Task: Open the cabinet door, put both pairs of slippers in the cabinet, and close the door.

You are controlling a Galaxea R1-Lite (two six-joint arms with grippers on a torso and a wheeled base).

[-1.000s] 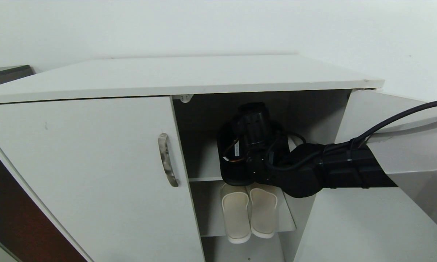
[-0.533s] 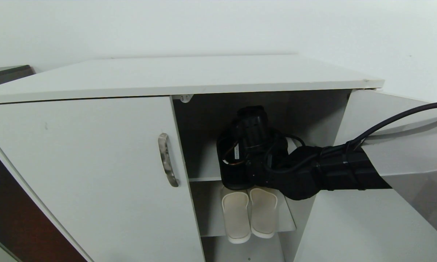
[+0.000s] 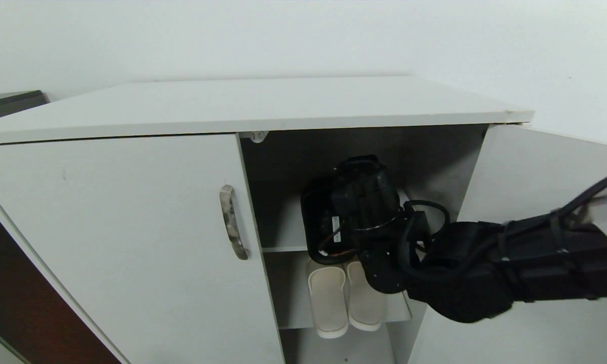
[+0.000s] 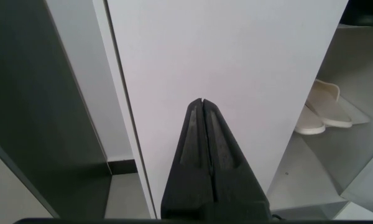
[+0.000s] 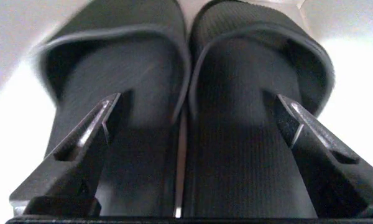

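A pair of black slippers [image 3: 317,222] lies on the cabinet's upper shelf [image 3: 283,248]. In the right wrist view the black slippers [image 5: 248,93] lie side by side under my right gripper [image 5: 198,98]. It is open, one finger [image 5: 81,140] over each slipper. My right wrist [image 3: 369,202] hangs in the cabinet opening, in front of that shelf. A white pair of slippers [image 3: 346,296] rests on the lower shelf, also seen as white slippers [image 4: 326,112]. My left gripper [image 4: 202,102] is shut, empty, facing the closed left door [image 4: 224,56].
The cabinet's right door [image 3: 536,167] stands swung open at the right. The left door [image 3: 111,237] is closed, with a metal handle [image 3: 231,228]. A dark piece of furniture [image 3: 10,103] stands beside the cabinet on the left.
My right arm has shifted a little at the same height. The black slippers stay on the shelf.
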